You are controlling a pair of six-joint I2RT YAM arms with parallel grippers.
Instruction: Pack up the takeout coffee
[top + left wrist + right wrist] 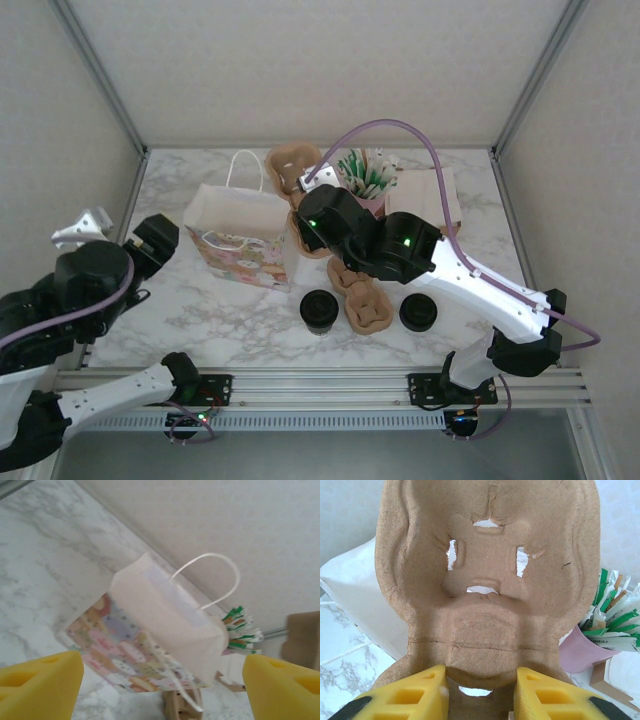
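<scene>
**Left gripper** [162,679]: released, its yellow pads [40,682] spread wide. Nothing lies between them and nothing touches them. It faces the patterned paper bag [160,630], which stands upright on the marble table [200,330], well apart from the gripper.

**Right gripper** [480,692]: clenched on the middle ridge of a pulp carrier [485,580], with a yellow finger on each side of the ridge. The carrier is just right of the bag's top.

**Takeout coffee** [320,311]: stands on the table near the front edge, right of the bag and beside a second carrier [362,300], untouched. It is judged the taller of two black rounds, though this is uncertain from above. The other black round [418,313] stands further right.
</scene>
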